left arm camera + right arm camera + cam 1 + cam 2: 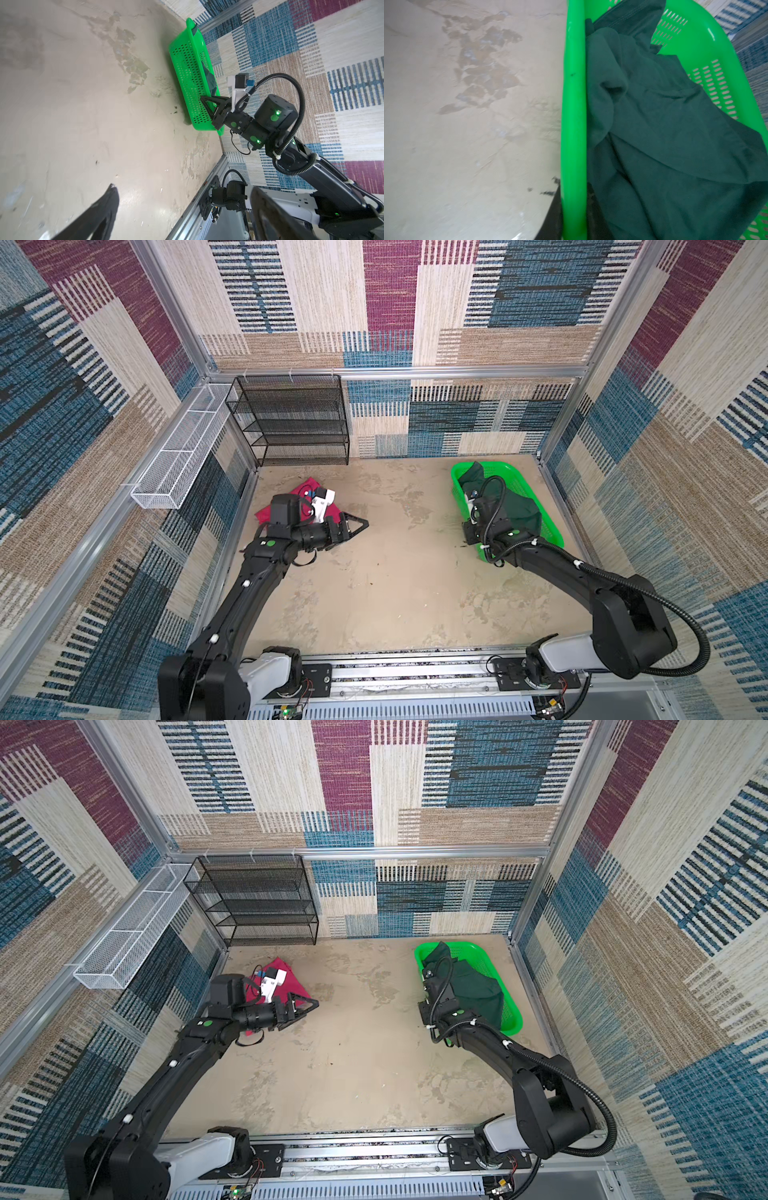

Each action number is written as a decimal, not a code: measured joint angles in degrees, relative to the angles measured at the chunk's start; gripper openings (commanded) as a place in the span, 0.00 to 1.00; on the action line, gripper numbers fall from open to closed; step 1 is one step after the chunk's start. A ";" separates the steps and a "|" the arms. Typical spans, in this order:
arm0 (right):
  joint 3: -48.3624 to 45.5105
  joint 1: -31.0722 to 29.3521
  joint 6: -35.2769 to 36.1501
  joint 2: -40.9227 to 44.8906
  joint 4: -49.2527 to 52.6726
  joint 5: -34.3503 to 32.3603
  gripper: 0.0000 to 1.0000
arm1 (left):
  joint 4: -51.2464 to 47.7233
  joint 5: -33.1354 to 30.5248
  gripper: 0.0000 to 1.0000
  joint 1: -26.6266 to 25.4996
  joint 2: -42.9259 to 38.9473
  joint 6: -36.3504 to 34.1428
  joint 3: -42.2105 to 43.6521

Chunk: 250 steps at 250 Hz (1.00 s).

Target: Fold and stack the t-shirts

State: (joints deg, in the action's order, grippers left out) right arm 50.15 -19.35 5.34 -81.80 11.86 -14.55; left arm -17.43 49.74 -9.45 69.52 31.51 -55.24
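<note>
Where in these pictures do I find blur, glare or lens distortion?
In both top views all is sharp, but the wide lens makes the frame posts lean outward. In the left wrist view the left gripper is out of focus near the lens, the green basket sharp. In the right wrist view the table looks soft with a pale sheen.

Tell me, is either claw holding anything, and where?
The right gripper straddles the green basket's long wall toward its near end, apparently pinching it. The left gripper is open, empty.
</note>
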 measured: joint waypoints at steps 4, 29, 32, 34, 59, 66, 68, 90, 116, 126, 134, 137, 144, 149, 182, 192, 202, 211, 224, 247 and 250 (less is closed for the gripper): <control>0.24 0.87 1.01 -0.46 -0.52 0.22 0.03 | 0.20 -0.04 0.98 -0.59 1.03 -0.02 -1.20; 2.23 5.44 6.32 -4.46 -4.17 1.18 0.01 | 3.61 -0.39 0.99 -3.67 6.27 0.07 -7.19; 2.49 5.88 6.99 -5.11 -4.66 1.27 0.01 | 4.15 -0.48 0.98 -4.00 6.86 0.22 -7.74; 2.71 6.19 7.50 -5.57 -5.01 1.36 0.01 | 4.42 -0.50 0.98 -4.15 7.15 0.28 -8.02; 5.03 9.31 12.66 -10.58 -7.78 1.79 0.01 | 8.94 -1.44 0.98 -6.75 12.00 1.81 -11.89; 5.95 10.38 13.53 -11.98 -8.39 2.54 0.00 | 9.97 -1.53 0.98 -7.32 13.38 2.34 -12.90; 6.05 10.51 13.68 -12.15 -8.50 2.60 0.00 | 10.38 -1.57 0.99 -7.61 13.84 2.64 -13.27; 8.24 13.38 16.68 -15.04 -10.82 2.91 0.00 | 13.27 -1.70 0.99 -9.22 17.59 4.33 -15.69; 9.44 16.13 19.21 -17.62 -12.94 2.36 0.00 | 14.51 -3.13 0.99 -10.95 20.59 3.56 -17.92; 10.01 17.20 20.02 -18.86 -13.09 2.40 0.00 | 14.58 -3.32 0.98 -11.52 21.31 2.58 -18.43; 10.67 17.94 20.37 -19.76 -13.25 2.38 0.00 | 14.67 -3.34 0.99 -11.91 21.90 1.51 -18.58; 10.93 18.18 20.41 -20.06 -13.33 2.34 0.00 | 14.69 -3.34 0.99 -12.02 22.10 1.11 -18.58; 11.43 18.56 20.44 -20.65 -13.51 2.23 0.00 | 14.64 -3.32 0.98 -12.24 22.43 0.42 -18.47; 11.72 18.78 20.63 -20.94 -13.62 2.08 0.00 | 14.71 -3.34 0.98 -12.33 22.58 -0.26 -18.25; 14.27 19.76 21.75 -23.89 -14.58 0.39 0.00 | 16.41 -4.20 0.99 -12.31 22.67 -1.36 -14.86; 15.26 19.98 21.77 -24.74 -14.58 0.17 0.00 | 16.33 -4.35 0.99 -12.26 22.60 -1.57 -14.45; 16.31 20.13 21.86 -25.59 -14.69 0.13 0.00 | 16.31 -4.39 0.98 -12.28 22.36 -1.95 -14.34; 17.18 20.13 21.88 -26.45 -14.88 -0.04 0.01 | 16.33 -4.42 0.99 -12.31 21.99 -2.43 -14.34; 18.58 20.17 21.88 -27.67 -14.99 -0.37 0.01 | 16.35 -4.48 0.98 -12.31 21.40 -3.04 -14.34; 20.65 20.17 22.08 -29.53 -15.04 -0.98 0.01 | 16.37 -4.57 0.98 -12.31 21.00 -3.65 -14.32; 20.87 20.17 22.10 -29.70 -15.02 -1.09 0.01 | 16.37 -4.59 0.98 -12.31 21.00 -3.69 -14.29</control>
State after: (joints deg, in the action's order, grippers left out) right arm 71.02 0.82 27.44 -111.50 -3.16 -15.64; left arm -1.06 45.15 -21.76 90.52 27.81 -69.54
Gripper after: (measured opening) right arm 0.152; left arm 0.986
